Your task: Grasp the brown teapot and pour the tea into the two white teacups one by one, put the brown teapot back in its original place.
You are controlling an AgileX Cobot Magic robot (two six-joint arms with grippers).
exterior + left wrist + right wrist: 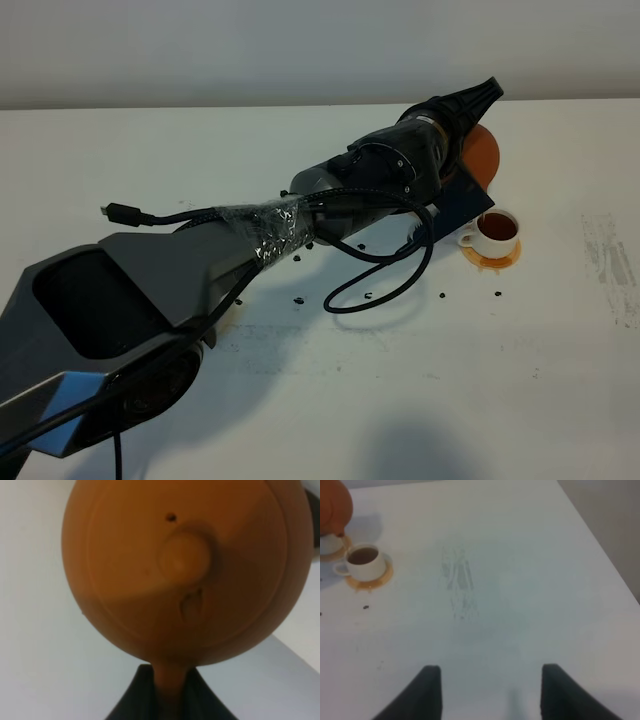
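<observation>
The brown teapot is held off the table by the left gripper, whose two dark fingers close on the loop handle at the base of the wrist view; the lid knob and vent hole face that camera, so the pot is tipped well over. From the high camera only an orange sliver of the pot shows past the end of the left arm, at the far right part of the table, above and just beside the filled cup. That cup sits on its orange coaster and holds dark tea. In the right wrist view the spout end of the pot hangs over the nearer, filled cup, in front of a second white cup, which is mostly cut off at the frame edge; its fill level cannot be read. The right gripper stands spread wide over bare table, well apart from the cups, holding nothing. The pale tan coaster for the pot is not visible in any view. Judged from this, the pour into the nearer cup is the step in hand. Dark drops already mark the table near the coasters, so further spill is the main hazard: too steep a tilt or a spout off the cup centre would put tea on the table. The lid has no visible restraint and may slip at this angle. The grip is narrow, on the handle alone, so the pot may swing.
</observation>
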